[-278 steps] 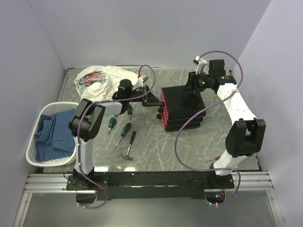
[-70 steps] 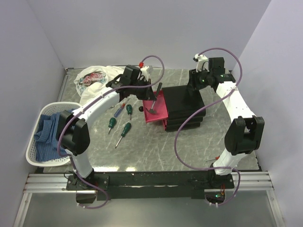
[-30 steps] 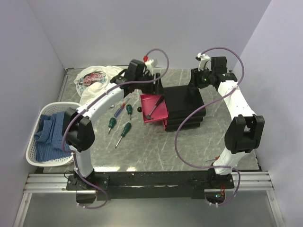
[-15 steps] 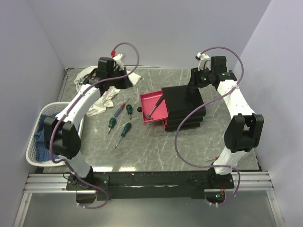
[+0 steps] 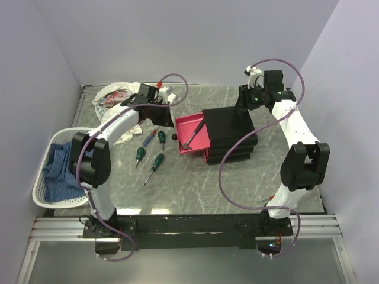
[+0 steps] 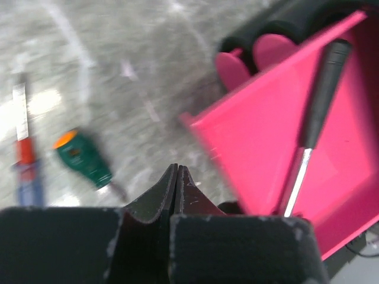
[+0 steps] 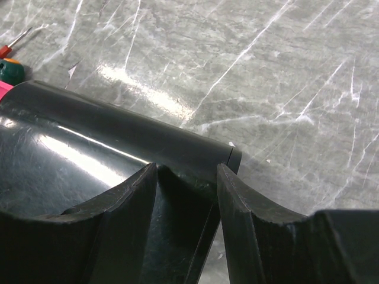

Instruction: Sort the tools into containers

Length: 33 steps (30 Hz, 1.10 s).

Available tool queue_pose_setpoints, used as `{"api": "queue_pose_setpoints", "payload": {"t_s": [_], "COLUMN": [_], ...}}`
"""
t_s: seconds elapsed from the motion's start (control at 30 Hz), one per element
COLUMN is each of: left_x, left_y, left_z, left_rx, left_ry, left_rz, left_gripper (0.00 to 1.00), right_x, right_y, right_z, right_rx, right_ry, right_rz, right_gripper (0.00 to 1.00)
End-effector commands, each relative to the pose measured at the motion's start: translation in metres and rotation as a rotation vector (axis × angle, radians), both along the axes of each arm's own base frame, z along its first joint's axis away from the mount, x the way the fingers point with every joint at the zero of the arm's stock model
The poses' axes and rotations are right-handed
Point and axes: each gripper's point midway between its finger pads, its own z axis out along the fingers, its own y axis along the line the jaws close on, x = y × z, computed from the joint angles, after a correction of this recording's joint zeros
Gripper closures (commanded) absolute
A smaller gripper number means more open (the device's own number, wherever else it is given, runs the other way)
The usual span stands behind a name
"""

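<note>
Marble table: your hammer lies in the open drawer. Left gripper is pinched together, right gripper is spread over the unit

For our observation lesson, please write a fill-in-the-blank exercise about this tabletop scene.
1. The hammer lies in the open ___ drawer.
2. ___ green screwdrivers lie on the table.
3. The left gripper is ___, with nothing between its fingers.
4. The basket holds a ___ cloth.

Missing words: pink; three; shut; blue.
</note>
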Motion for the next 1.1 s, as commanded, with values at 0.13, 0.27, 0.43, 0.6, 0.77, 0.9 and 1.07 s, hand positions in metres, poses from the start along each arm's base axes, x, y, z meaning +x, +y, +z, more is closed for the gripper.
{"api": "queue_pose_setpoints", "payload": {"t_s": [0.13,0.27,0.43,0.6,0.77,0.9,1.07], "left_x": [-0.032,-0.032,-0.023,-0.022,-0.025,-0.023,-0.03], "left_y": [-0.078,-0.1,-0.128,-0.144,-0.148,-0.145,-0.15], "left_z": [0.036,0.04,0.061,0.055,0.044,0.046,0.055], "left_rx": [-0.109,-0.141,-0.179,-0.197,-0.187,-0.17,-0.195], "left_ry": [-0.041,-0.028,-0.087,-0.064,-0.055,-0.068,-0.102], "left_rz": [-0.235,-0.253,-0.278,-0.287,-0.292,-0.274,-0.349], "left_gripper": [0.99,0.99,0.99,0.99,0.99,0.99,0.99], "right_x": [-0.019,-0.019,-0.022,-0.024,-0.024,-0.023,-0.023], "right_y": [-0.012,-0.011,-0.007,-0.005,-0.003,-0.001,-0.001], "right_z": [-0.032,-0.034,-0.04,-0.043,-0.045,-0.045,-0.046], "right_rx": [-0.041,-0.041,-0.03,-0.027,-0.03,-0.034,-0.043], "right_ry": [0.13,0.134,0.157,0.164,0.166,0.165,0.163], "right_rz": [-0.035,-0.027,-0.015,-0.011,-0.009,-0.003,-0.003], "right_gripper": [0.47,0.46,0.46,0.46,0.46,0.46,0.46]}}
